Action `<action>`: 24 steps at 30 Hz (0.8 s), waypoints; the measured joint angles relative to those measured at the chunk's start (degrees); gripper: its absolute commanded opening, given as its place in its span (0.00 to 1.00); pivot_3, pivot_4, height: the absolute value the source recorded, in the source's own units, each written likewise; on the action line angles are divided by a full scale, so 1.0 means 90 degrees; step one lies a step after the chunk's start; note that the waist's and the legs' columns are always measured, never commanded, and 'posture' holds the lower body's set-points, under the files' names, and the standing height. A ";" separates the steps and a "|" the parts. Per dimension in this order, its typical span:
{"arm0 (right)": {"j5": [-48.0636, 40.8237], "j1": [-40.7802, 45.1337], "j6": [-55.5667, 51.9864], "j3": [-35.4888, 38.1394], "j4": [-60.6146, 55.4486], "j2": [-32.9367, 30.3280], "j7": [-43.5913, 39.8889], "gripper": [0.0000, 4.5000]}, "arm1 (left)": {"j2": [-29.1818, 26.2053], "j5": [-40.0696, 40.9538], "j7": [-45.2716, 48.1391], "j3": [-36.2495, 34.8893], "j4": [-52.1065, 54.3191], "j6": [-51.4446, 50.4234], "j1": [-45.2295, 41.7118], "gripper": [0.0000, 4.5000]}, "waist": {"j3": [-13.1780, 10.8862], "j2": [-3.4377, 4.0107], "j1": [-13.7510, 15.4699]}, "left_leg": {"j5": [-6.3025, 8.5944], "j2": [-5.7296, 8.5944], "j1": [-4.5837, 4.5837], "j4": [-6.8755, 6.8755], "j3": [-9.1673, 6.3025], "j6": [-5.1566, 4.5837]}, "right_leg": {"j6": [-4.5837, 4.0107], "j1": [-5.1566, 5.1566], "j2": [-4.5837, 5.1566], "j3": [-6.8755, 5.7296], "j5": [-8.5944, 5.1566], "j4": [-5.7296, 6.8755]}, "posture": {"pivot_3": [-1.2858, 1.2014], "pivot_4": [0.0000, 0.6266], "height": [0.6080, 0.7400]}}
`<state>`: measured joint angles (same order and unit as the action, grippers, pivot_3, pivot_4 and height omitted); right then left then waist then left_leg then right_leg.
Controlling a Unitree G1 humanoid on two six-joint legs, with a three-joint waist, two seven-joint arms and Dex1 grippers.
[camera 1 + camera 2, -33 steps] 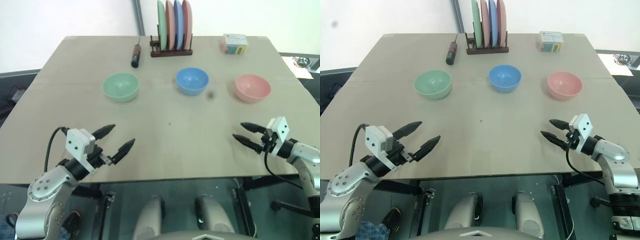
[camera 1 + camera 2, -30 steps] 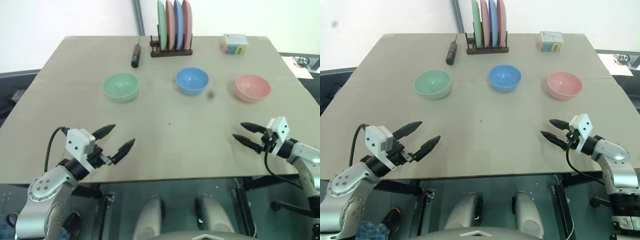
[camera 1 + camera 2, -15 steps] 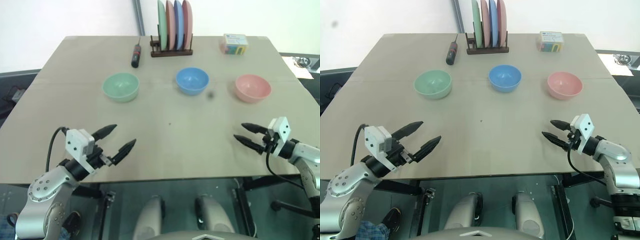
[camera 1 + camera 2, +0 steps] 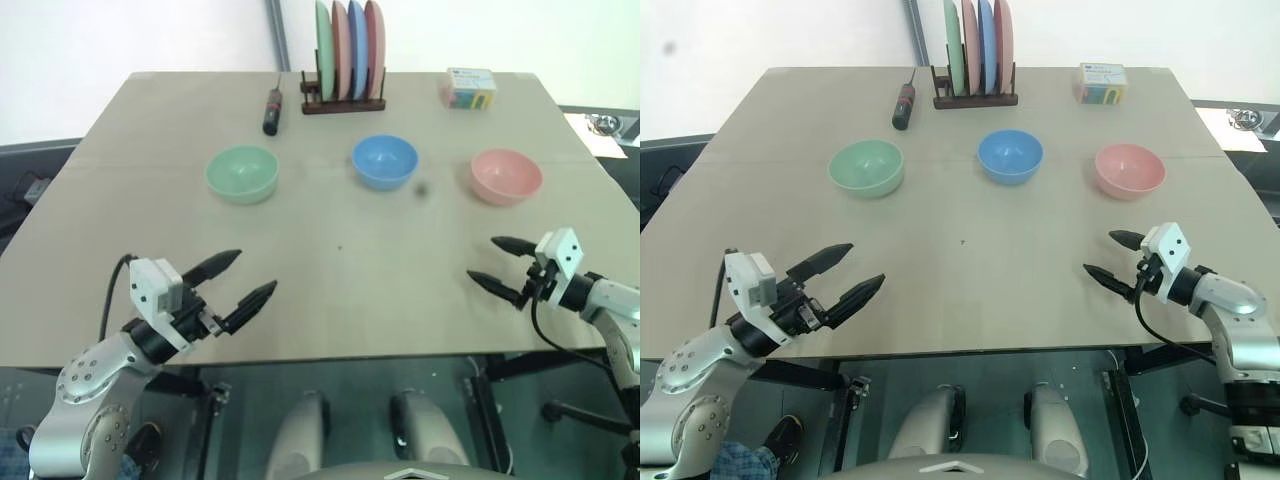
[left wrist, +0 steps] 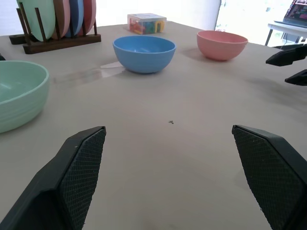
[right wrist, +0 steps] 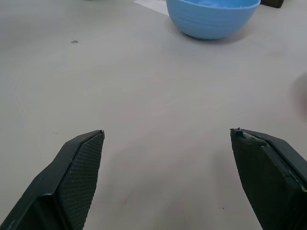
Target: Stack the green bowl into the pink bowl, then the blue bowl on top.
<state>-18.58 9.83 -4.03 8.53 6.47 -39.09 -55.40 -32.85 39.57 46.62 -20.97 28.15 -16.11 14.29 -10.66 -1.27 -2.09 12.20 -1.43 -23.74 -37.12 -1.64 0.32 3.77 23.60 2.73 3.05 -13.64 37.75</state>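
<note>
Your table [image 4: 330,270] holds everything well ahead of both arms, and nothing is stacked yet, so the risks all lie in the first reach. The plate rack [image 4: 343,60] stands at the far edge just behind the blue bowl [image 4: 384,160]; an overshoot past that bowl can clip it and tip the upright plates. The three bowls sit in a row, well apart: the green bowl [image 4: 241,173] on the left, blue in the middle, the pink bowl [image 4: 506,175] on the right. You must carry green across blue to reach pink, so a low pass can knock blue out of place. These bowls look smooth and light; a pinch on the rim may slip or flip the bowl. The left gripper [image 4: 233,284] hangs near the front edge, jaws spread wide and empty. The right gripper [image 4: 504,267] is likewise wide open with nothing in it, nearer pink. The screwdriver [image 4: 271,107] and the small box [image 4: 468,87] sit at the back, out of your likely path
</note>
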 measured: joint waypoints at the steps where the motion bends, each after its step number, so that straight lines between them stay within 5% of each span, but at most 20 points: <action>1: 0.0257 0.0238 0.0216 -0.0099 0.0327 -0.0095 0.0036 0.98 | 0.0000 0.0276 0.0160 -0.0026 0.0033 -0.0034 0.0015 1.00 | 0.0000 0.0000 -0.0008 | 0.0000 0.0000 0.0001 -0.0001 0.0001 0.0000 | 0.0000 0.0000 0.0000 0.0000 0.0000 0.0000 | 0.52 0.24 1.00; 11: 0.1312 0.2877 0.0612 -0.0550 0.1938 -0.0420 0.0340 0.98 | 0.0019 0.0692 0.0252 0.0063 0.0318 -0.0016 -0.0391 1.00 | -0.0001 0.0002 -0.0024 | 0.0000 -0.0001 0.0002 -0.0002 0.0004 0.0000 | -0.0020 0.0001 -0.0003 0.0003 0.0012 0.0004 | 0.52 0.24 1.00; 16: 0.2194 0.4497 0.0914 -0.1277 0.4108 -0.0158 0.0484 0.98 | 0.0025 0.0720 0.0217 0.0199 0.0338 -0.0025 -0.0553 1.00 | -0.0002 0.0001 -0.0025 | 0.0000 0.0002 -0.0004 0.0002 0.0002 0.0000 | -0.0023 0.0002 -0.0002 0.0002 0.0014 -0.0004 | 0.52 0.24 1.00; 24: 0.2851 0.5749 0.0906 -0.1726 0.6685 0.0451 0.0733 0.98 | 0.0111 0.0655 0.0166 0.0402 0.0367 -0.0002 -0.0569 1.00 | -0.0003 0.0004 -0.0040 | 0.0000 0.0003 -0.0004 0.0005 0.0001 0.0000 | -0.0024 0.0004 -0.0001 0.0004 0.0015 -0.0001 | 0.52 0.24 1.00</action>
<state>7.08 61.57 4.12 -7.00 66.64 -35.03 -48.80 -31.84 45.47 48.11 -17.34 31.45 -16.13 9.17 -10.68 -1.24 -2.45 12.19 -1.40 -23.78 -37.07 -1.63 0.32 3.55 23.63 2.72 3.08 -13.51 37.74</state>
